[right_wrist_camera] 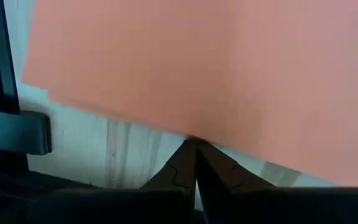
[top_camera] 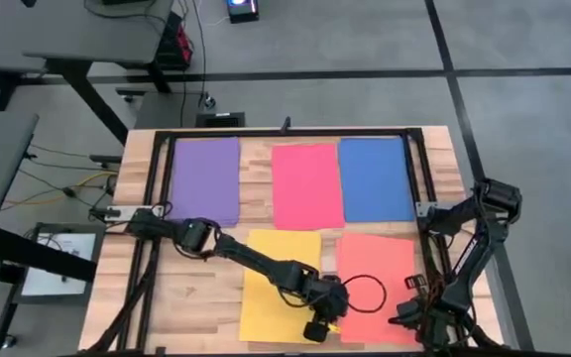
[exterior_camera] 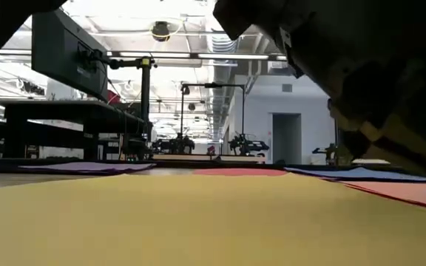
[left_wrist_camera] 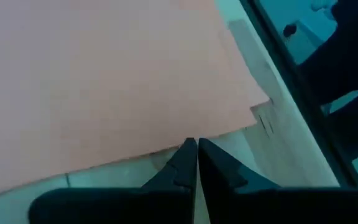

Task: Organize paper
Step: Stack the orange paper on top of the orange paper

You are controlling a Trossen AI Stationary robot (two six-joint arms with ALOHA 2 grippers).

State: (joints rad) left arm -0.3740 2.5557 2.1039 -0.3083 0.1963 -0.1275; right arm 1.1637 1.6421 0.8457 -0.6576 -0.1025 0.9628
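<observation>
Now both sets of fingers are pressed together at opposite side edges of the orange rectangular paper sheet [top_camera: 377, 288], the left gripper [top_camera: 317, 327] beside the yellow paper sheet [top_camera: 278, 283], the right gripper [top_camera: 402, 317] near its other corner. Whether either pinches paper is unclear; uneven pulling could crumple it or drag it over the red [top_camera: 306, 185] and blue [top_camera: 375, 178] sheets beyond.

It's a big robotics lab or workshop. Long ceiling strip lights [exterior_camera: 198, 56] run overhead, dark workbenches [exterior_camera: 65, 111] stand around, and more arm rigs [exterior_camera: 246, 142] sit far back.
</observation>
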